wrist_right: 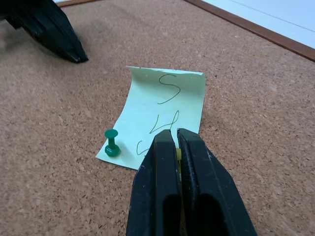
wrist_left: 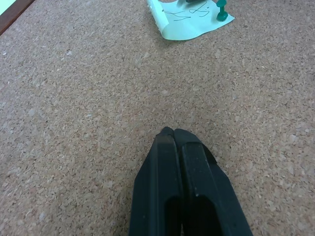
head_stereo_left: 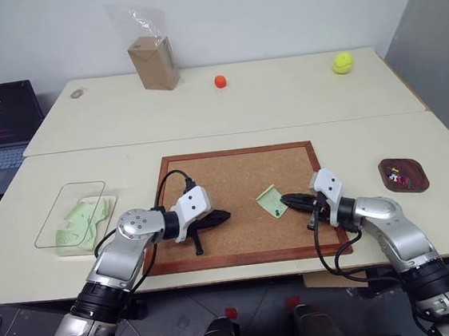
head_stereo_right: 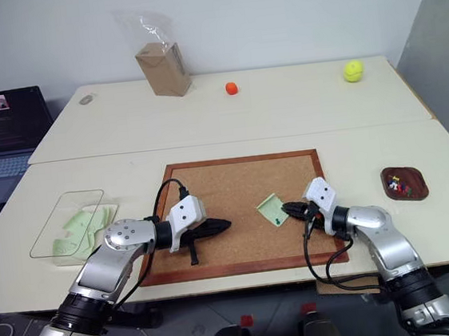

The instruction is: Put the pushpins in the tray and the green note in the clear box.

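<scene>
on the cork board point(head_stereo_left: 234, 183), near its right half: one green note point(wrist_right: 160, 110), thin paper, far edge curled up, handwriting on it, lay flat under my right pincer point(wrist_right: 176, 140). my right pincer was pressed together over the note's near edge; a sliver of yellow showed between the tips, and i could not tell for certain what it was. one green pushpin point(wrist_right: 111, 143) stood in the note's near corner, head up. my left pincer point(wrist_left: 173, 135) was pressed together, holding nothing, hovering over bare cork well apart from the note.

handling, judged: note very light, limp, easily creased; best taken by the curled edge once unpinned. pushpin small, hard, slippery; grip at the waist under the head, pull straight out.

destinations: tray point(head_stereo_left: 419, 184) on the table right of the board, already holding pins; clear box point(head_stereo_left: 53, 222) left of it, holding pale green slips.

room: the board's raised wooden frame to clear on either route; table beyond was open.
</scene>
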Controlling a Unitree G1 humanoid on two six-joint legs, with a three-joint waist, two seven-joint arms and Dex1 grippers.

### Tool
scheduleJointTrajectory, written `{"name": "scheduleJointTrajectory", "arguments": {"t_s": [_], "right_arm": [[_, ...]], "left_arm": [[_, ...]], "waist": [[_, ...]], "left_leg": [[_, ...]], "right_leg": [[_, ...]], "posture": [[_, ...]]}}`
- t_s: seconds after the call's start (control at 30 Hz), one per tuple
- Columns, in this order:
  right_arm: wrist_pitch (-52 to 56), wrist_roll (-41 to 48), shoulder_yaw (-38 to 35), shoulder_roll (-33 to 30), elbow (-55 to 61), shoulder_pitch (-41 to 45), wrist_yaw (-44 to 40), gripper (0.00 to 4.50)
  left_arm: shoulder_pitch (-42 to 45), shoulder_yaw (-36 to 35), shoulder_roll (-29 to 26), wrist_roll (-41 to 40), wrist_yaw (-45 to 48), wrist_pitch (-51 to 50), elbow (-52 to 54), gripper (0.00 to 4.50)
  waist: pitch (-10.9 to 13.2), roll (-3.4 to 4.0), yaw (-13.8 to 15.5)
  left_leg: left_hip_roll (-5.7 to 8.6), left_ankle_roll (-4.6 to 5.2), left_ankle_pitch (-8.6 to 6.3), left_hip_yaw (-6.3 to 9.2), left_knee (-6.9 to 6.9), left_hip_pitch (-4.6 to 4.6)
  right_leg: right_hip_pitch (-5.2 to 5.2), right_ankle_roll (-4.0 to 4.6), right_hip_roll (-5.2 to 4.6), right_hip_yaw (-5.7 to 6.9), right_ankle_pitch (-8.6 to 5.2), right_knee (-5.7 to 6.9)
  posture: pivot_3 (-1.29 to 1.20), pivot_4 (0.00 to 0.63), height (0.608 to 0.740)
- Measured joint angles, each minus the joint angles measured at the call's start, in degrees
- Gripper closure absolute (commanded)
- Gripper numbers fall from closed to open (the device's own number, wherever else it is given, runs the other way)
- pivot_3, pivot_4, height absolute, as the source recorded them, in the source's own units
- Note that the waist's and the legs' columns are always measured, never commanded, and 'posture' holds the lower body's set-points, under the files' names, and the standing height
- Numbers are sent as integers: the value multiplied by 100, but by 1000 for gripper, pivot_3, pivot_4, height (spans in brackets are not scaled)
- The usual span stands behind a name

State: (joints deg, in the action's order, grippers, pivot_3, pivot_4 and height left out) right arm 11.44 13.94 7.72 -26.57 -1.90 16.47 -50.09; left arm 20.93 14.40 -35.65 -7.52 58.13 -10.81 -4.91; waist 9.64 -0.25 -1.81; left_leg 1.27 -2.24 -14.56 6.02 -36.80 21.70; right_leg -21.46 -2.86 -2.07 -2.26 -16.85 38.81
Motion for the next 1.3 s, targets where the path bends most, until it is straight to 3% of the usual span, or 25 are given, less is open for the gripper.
{"name": "scheduleJointTrajectory", "arguments": {"t_s": [0.23,0.4,0.67,0.9,1.2,1.3], "right_arm": [[764,772,-488,5,682,3,50,4469],[1458,1191,-1063,5,865,-12,589,4469],[1952,1037,-2307,-468,720,-118,1817,4469],[2035,663,-3141,-754,-181,-178,2809,4469],[2210,553,-3190,-744,-779,-149,3057,4469],[2222,557,-3191,-726,-842,-103,3110,3908]], "left_arm": [[-27,-6,-4,0,-9,0,16,4500],[-29,-6,-4,0,-14,0,20,4500],[-55,-7,-6,0,-10,-1,41,4500],[-48,-5,-16,0,2,-2,30,4500],[22,2,-17,0,51,0,-38,4500],[33,3,-17,1,68,0,-48,4500]], "waist": [[0,0,1],[0,0,2],[0,0,2],[-1,1,-4],[-2,4,-4],[-3,4,-4]], "left_leg": [[-1,0,0,3,2,-1],[-1,0,0,2,3,-1],[-1,0,0,-2,12,-1],[-1,0,0,-15,16,-4],[0,1,1,-28,16,-5],[0,2,1,-29,16,-5]], "right_leg": [[2,-1,0,1,-1,-2],[2,1,-1,0,0,-3],[1,1,-2,-1,0,-11],[2,0,-2,-8,-1,-11],[4,-3,-1,-10,-2,-11],[4,-3,-1,-10,-2,-12]], "posture": [[0,150,740],[0,150,740],[0,150,740],[0,150,740],[0,150,740],[0,150,740]]}}
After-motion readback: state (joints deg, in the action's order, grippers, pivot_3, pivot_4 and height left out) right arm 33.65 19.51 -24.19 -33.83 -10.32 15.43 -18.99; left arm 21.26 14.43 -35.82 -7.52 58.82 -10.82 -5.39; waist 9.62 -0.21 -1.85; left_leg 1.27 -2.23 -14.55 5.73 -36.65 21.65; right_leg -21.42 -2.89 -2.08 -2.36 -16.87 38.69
